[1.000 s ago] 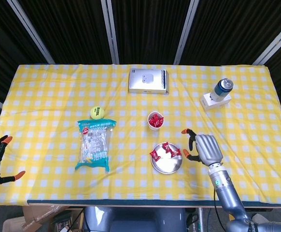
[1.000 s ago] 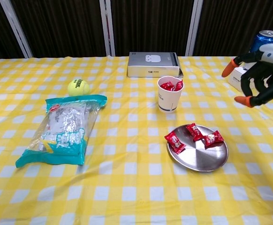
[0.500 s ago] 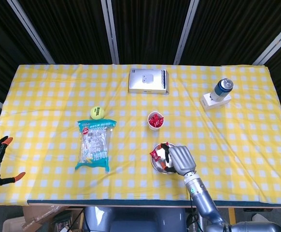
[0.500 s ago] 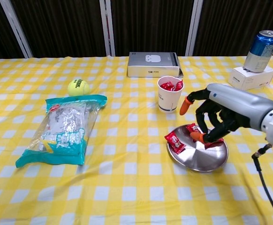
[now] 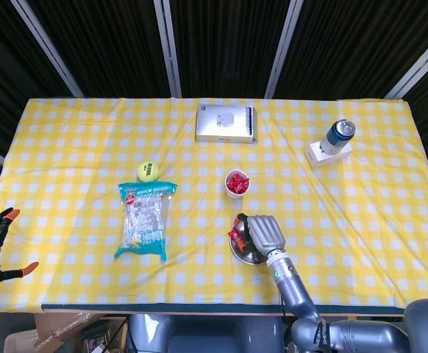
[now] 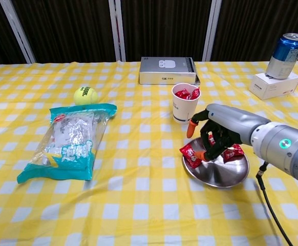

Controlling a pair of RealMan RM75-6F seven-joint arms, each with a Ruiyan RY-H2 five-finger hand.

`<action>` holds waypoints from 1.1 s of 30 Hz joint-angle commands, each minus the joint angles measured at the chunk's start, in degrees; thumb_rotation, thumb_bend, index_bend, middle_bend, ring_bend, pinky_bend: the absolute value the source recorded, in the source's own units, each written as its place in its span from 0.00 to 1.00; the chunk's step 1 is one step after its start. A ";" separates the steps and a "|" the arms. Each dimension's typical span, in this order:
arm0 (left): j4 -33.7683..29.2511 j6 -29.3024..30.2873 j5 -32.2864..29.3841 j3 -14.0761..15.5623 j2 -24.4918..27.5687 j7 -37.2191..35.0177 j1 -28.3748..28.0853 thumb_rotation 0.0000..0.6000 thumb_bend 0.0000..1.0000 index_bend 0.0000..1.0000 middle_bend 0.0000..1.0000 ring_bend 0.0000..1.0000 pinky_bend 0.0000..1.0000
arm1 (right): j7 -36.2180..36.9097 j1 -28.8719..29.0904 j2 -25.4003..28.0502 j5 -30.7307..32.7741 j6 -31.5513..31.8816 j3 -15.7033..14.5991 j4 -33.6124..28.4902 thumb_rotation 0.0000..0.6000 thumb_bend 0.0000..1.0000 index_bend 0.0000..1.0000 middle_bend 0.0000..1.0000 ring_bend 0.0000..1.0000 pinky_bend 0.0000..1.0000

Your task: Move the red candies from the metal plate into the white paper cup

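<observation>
Chest view: my right hand curls empty fingers over plate; red candies look light, crinkly — I'd pinch mid-wrapper.

Red candies on metal plate; more in white paper cup.

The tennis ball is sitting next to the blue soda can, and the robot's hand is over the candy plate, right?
Not quite. The tennis ball sits beside the snack bag, far from the soda can, as the chest view shows. The right hand is indeed over the metal plate.
</observation>
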 commanded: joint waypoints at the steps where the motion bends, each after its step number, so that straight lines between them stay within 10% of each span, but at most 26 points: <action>1: -0.03 -0.27 -0.10 -0.01 0.12 -0.26 -0.11 1.00 0.01 0.00 0.00 0.00 0.00 | -0.10 0.44 -0.81 0.82 -0.92 0.32 1.26 1.00 0.37 0.41 0.67 0.74 0.91; 33: -0.45 -0.25 -0.41 -0.20 0.15 0.45 -0.27 1.00 0.01 0.00 0.00 0.00 0.00 | 0.76 -1.36 -0.21 -0.88 -0.67 -1.07 1.09 1.00 0.37 0.48 0.67 0.74 0.91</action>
